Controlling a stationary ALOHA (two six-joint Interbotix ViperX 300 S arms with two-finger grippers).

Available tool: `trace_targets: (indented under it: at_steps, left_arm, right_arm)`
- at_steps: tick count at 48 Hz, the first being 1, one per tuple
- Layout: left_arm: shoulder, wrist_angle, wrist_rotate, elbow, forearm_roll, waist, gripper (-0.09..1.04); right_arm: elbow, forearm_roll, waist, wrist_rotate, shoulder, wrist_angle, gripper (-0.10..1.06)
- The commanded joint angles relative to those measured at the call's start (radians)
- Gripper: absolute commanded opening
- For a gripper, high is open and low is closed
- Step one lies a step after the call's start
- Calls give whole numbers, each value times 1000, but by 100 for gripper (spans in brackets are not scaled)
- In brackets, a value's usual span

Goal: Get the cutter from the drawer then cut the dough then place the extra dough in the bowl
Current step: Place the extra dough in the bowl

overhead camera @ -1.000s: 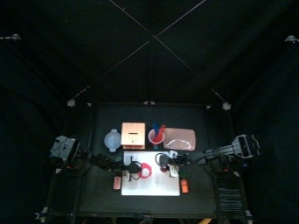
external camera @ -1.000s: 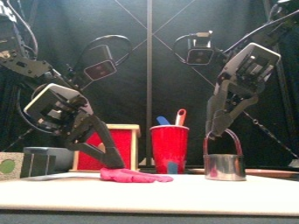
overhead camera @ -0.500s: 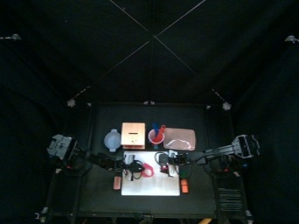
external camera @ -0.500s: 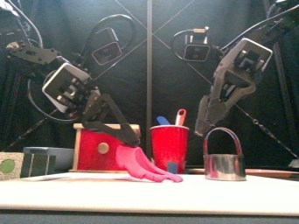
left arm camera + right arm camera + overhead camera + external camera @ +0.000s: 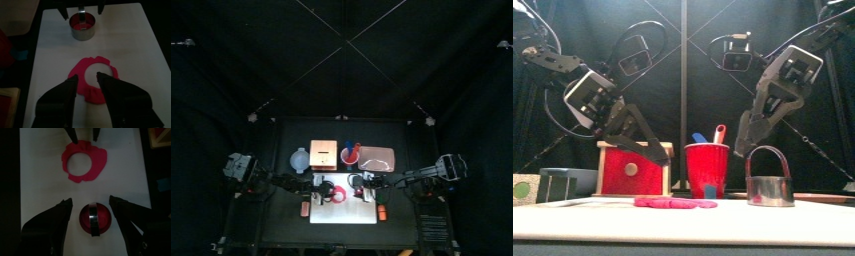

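Left gripper [image 5: 85, 77], right gripper [image 5: 90, 200], one cutter [image 5: 770, 190]

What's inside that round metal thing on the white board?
The metal cutter holds red dough, filling its circle. Its flat handle crosses above, covering a strip. The dough's thickness cannot be seen.

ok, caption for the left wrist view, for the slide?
Left gripper, jaws open, over the pink dough ring on the white board; metal cutter stands beyond, red dough inside.
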Motion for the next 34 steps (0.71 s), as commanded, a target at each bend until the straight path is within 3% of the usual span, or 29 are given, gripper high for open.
trace_targets:
  at_steps: [1, 15, 26, 34]
  left_arm:
    - [-15, 72, 3, -40, -31, 25, 94]
    - [2, 278, 2, -127, -12, 114, 94]
    - [18, 442, -8, -195, 173, 121, 94]
    - [49, 456, -8, -224, 183, 121, 94]
  right_arm:
    - [-21, 3, -5, -2, -15, -9, 93]
    - [-28, 3, -9, -2, 14, -11, 93]
    - [-34, 2, -11, -2, 28, -11, 93]
    - [-34, 2, -11, -2, 26, -12, 93]
